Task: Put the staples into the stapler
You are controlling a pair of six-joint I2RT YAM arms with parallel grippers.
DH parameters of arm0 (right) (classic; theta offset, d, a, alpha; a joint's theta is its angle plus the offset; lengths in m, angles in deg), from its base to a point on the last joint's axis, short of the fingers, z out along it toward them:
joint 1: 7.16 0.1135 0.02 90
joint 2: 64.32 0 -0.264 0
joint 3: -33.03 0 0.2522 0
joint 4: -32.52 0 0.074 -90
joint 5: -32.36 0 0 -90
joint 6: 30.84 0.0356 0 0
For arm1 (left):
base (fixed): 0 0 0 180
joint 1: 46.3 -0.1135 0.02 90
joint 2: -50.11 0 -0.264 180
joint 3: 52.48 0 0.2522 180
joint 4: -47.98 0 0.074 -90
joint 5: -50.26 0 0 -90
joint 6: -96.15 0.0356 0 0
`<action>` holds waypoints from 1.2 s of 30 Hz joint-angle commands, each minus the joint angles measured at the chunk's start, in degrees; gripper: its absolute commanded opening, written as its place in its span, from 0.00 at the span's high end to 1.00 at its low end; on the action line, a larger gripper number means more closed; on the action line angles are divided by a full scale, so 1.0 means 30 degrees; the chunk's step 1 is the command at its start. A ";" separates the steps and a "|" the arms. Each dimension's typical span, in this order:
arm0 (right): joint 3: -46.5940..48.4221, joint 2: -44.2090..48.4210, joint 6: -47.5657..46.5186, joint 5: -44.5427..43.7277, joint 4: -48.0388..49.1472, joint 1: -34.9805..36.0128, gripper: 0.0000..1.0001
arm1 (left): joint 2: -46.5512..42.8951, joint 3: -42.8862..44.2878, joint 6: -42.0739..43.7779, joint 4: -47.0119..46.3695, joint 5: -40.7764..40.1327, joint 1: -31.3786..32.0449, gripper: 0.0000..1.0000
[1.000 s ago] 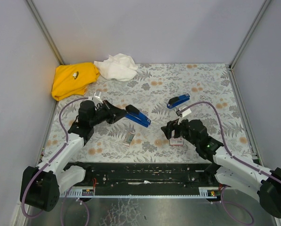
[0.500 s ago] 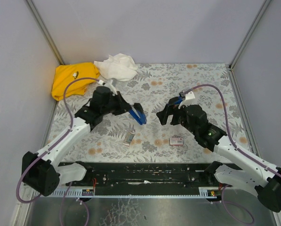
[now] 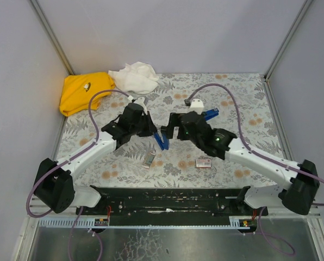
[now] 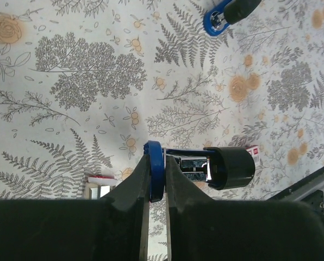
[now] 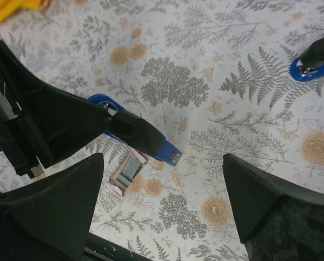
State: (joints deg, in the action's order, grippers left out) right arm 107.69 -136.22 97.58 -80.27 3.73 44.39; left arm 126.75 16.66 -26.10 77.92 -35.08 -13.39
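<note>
My left gripper (image 3: 153, 131) is shut on a blue stapler (image 3: 160, 140) and holds it above the table's middle; in the left wrist view the jaws (image 4: 156, 163) pinch its blue end (image 4: 154, 174), with its black part (image 4: 230, 167) sticking out to the right. My right gripper (image 3: 170, 132) is open and empty just right of this stapler, which also shows in the right wrist view (image 5: 143, 136), above the gap between the fingers (image 5: 162, 201). An open staple box (image 3: 148, 159) lies below it (image 5: 127, 171), greyish inside. No separate staple strip can be made out.
A second blue stapler (image 3: 207, 115) lies at the right rear (image 5: 314, 57). A closed whitish-red box (image 3: 204, 162) lies at the front right. A yellow cloth (image 3: 85, 92) and a white cloth (image 3: 134, 77) lie at the back left. Walls enclose the table.
Both arms have swung toward the middle. The left gripper has carried the stapler right and tilted it down. The right gripper has moved left, away from the closed box, up to the stapler.
</note>
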 commanded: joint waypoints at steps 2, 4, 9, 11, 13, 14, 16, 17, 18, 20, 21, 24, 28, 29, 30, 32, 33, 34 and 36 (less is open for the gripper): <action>0.2312 -0.2520 0.0609 -0.2343 -0.1031 0.1579 0.04 | 0.0031 -0.0319 -0.0013 -0.2538 -0.0014 0.0077 1.00; 0.2626 -0.3261 0.0893 -0.2271 -0.0762 0.1755 0.05 | 0.0050 -0.0343 0.0025 -0.2484 -0.0052 0.0134 1.00; 0.3001 -0.4392 0.1730 -0.2303 0.0201 0.1892 0.07 | -0.0072 -0.0528 0.0025 -0.2466 -0.0355 0.0189 1.00; 0.3297 -0.4872 0.1798 -0.2512 0.0091 0.1905 0.08 | -0.0075 -0.0524 0.0042 -0.2451 -0.0376 0.0194 1.00; 0.3586 -0.5326 0.1868 -0.2873 -0.0295 0.1945 0.10 | -0.0113 -0.0512 0.0071 -0.2415 -0.0423 0.0214 1.00; 0.3694 -0.5444 0.1950 -0.3104 -0.0543 0.1929 0.11 | -0.0172 -0.0493 0.0106 -0.2360 -0.0528 0.0195 1.00; 0.3657 -0.5416 0.2255 -0.3659 -0.1044 0.1967 0.13 | -0.0305 -0.0470 0.0165 -0.2294 -0.0839 0.0202 1.00; 0.3439 -0.5253 0.2349 -0.4025 -0.1105 0.1976 0.14 | -0.0405 -0.0455 0.0198 -0.2290 -0.0986 0.0195 1.00; 0.3156 -0.5011 0.2542 -0.4328 -0.1128 0.1966 0.16 | -0.0476 -0.0454 0.0202 -0.2290 -0.1100 0.0183 1.00; 0.2526 -0.4613 0.2685 -0.4808 -0.1165 0.1933 0.18 | -0.0700 -0.0475 0.0232 -0.2330 -0.1199 0.0072 1.00; 0.2221 -0.4487 0.2773 -0.5103 -0.1252 0.1924 0.19 | -0.0824 -0.0504 0.0232 -0.2383 -0.1225 0.0017 1.00; 0.1815 -0.4266 0.2892 -0.5785 -0.1675 0.1819 0.22 | -0.1239 -0.0686 0.0149 -0.2532 -0.1226 -0.0335 1.00; 0.1185 -0.4112 0.3101 -0.5583 -0.2042 0.1294 0.24 | -0.1952 -0.1048 -0.0120 -0.3137 -0.0674 -0.1158 1.00; 0.0966 -0.4014 0.3180 -0.5467 -0.2051 0.1126 0.24 | -0.2105 -0.1132 -0.0171 -0.3271 -0.0448 -0.1382 1.00; 0.0678 -0.3899 0.3296 -0.5336 -0.2015 0.0995 0.24 | -0.2248 -0.1190 -0.0202 -0.3397 -0.0249 -0.1589 1.00; 0.0027 -0.3557 0.3339 -0.4801 -0.1660 0.0619 0.24 | -0.2489 -0.1297 -0.0235 -0.3668 0.0310 -0.1974 1.00; -0.0351 -0.3384 0.3368 -0.4418 -0.1322 0.0390 0.25 | -0.2619 -0.1357 -0.0262 -0.3846 0.0553 -0.2132 1.00; -0.0673 -0.3198 0.3386 -0.4007 -0.0911 0.0138 0.25 | -0.2723 -0.1397 -0.0291 -0.3982 0.0766 -0.2236 1.00; -0.1168 -0.2800 0.3230 -0.3085 -0.0398 -0.0286 0.25 | -0.2803 -0.1405 -0.0226 -0.3930 0.0612 -0.2295 1.00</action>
State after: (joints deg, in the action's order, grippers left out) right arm 106.23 -148.20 106.17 -91.92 -0.23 45.68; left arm 120.46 12.35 -26.14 74.58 -35.56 -19.62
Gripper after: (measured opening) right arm 0.752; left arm 0.070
